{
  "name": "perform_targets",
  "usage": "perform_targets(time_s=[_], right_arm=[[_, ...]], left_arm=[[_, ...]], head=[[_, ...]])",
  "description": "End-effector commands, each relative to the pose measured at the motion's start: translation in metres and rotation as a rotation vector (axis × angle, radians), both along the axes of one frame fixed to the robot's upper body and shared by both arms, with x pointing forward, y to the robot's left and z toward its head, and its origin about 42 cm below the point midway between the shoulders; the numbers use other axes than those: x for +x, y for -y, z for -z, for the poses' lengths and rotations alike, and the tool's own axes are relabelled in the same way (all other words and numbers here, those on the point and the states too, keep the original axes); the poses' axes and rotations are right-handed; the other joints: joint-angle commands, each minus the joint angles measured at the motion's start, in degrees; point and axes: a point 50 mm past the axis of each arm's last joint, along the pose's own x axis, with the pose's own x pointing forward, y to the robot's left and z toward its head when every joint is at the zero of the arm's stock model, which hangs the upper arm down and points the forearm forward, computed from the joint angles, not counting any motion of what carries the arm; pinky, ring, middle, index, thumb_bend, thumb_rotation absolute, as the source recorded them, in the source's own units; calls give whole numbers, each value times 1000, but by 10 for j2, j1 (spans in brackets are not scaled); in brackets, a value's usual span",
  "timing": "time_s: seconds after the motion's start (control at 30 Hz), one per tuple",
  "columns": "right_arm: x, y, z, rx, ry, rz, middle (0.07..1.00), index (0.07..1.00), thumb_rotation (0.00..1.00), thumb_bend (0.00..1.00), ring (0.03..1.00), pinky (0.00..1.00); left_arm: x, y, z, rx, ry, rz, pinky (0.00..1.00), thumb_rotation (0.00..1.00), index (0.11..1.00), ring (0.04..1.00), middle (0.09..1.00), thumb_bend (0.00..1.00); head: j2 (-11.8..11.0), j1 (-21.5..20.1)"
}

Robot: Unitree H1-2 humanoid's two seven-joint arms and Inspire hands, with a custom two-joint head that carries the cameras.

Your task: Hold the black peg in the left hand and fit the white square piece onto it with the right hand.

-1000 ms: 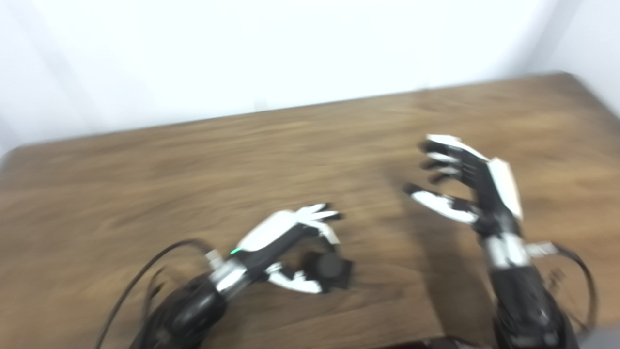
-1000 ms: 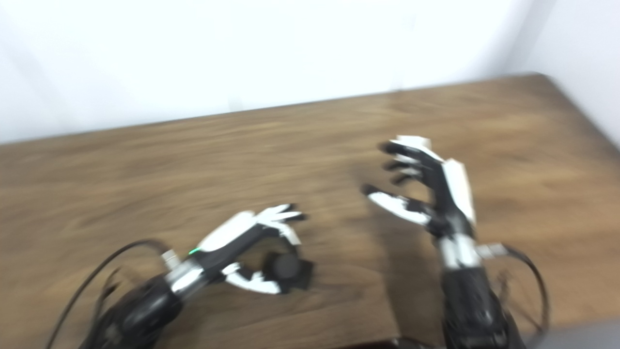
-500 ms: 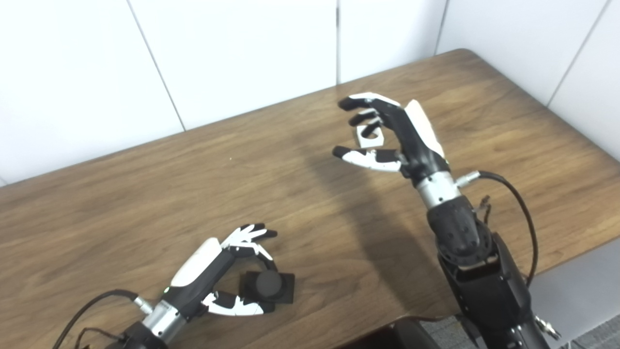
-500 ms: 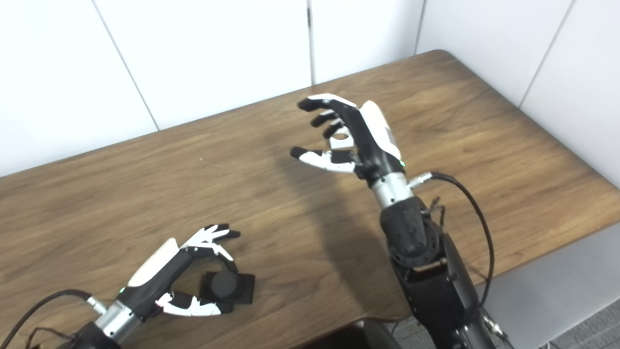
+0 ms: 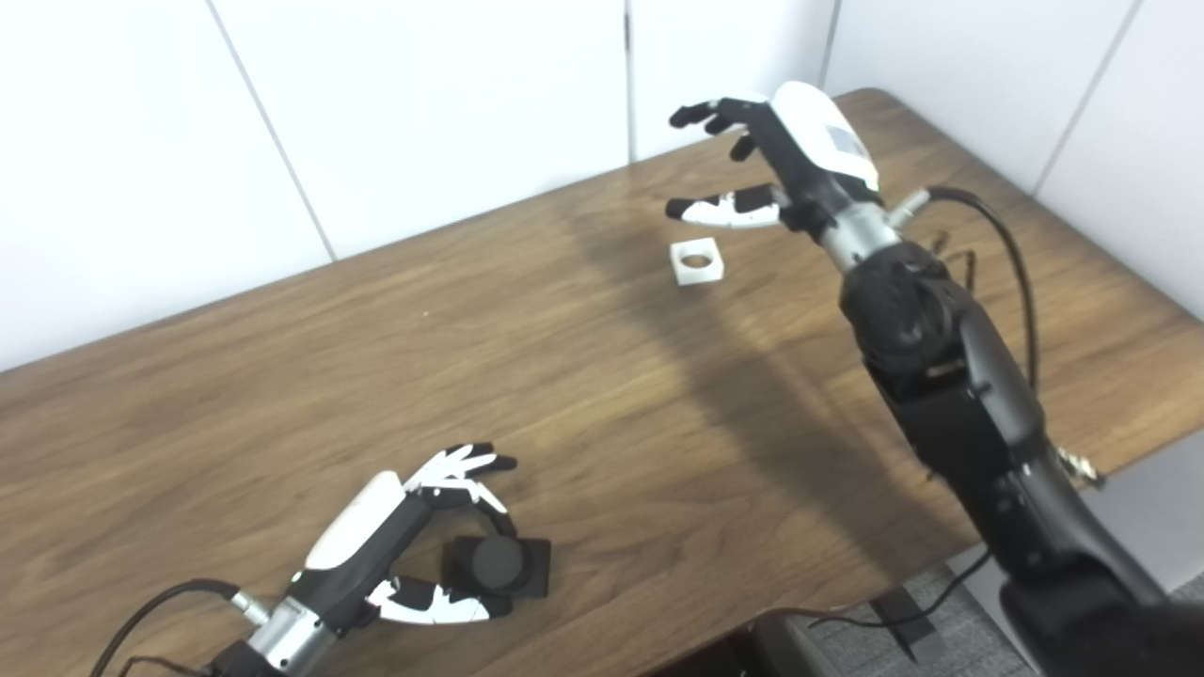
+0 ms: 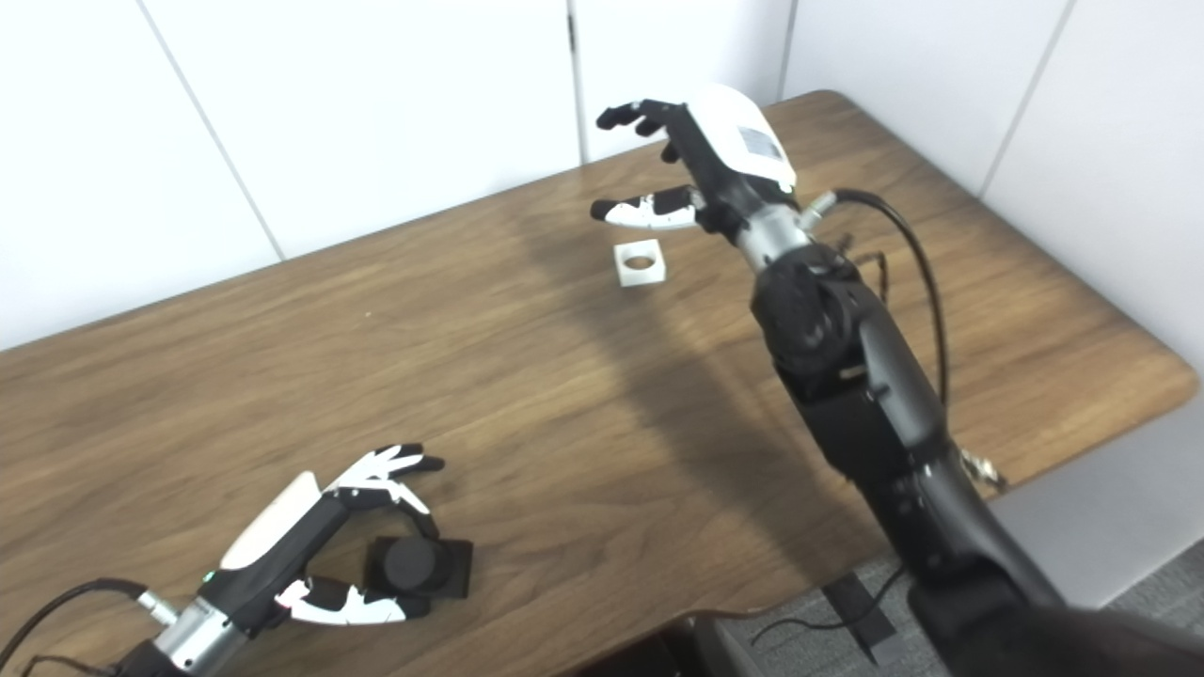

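Note:
The black peg (image 5: 497, 564), a round post on a square black base, stands on the wooden table (image 5: 282, 376) near its front edge. My left hand (image 5: 404, 536) curls around it, fingers behind and thumb in front, holding it by its sides. The white square piece (image 5: 697, 262) with a round hole lies flat at the table's far side. My right hand (image 5: 781, 165) hovers above and just behind that piece, fingers spread, holding nothing.
White wall panels run behind the table. The table's right corner (image 6: 1166, 381) and front edge are near my right arm (image 6: 847, 376). Cables hang from both wrists. Grey floor (image 6: 1129, 527) shows at the lower right.
My right hand has risen and reached farther back, uncovering the white piece. The camera has shifted since a second ago. My left hand stays around the peg.

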Motion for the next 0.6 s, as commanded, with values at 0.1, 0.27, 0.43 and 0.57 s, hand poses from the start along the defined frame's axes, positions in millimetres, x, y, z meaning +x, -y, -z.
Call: perform_targets(time_s=[0.1,0.27,0.43,0.57], right_arm=[[27,16,-28,-152,-71,7,896,779,338,686,863,651],[49,23,-29,-247,-189,17,924,791,375,708,910,851],[70,30,-30,-318,-273,21,944,791,399,770,943,934],[82,34,-28,-345,-336,32,956,802,414,790,957,945]], left_arm=[[2,-10,-2,30,2,-5,967,51,488,959,882,520],[2,-10,-1,32,4,-7,964,52,488,959,883,520],[1,-8,-2,32,12,0,955,53,488,955,879,520],[0,-6,-2,35,9,0,962,53,488,958,880,521]], head=[[2,1],[1,6],[3,9],[3,11]])
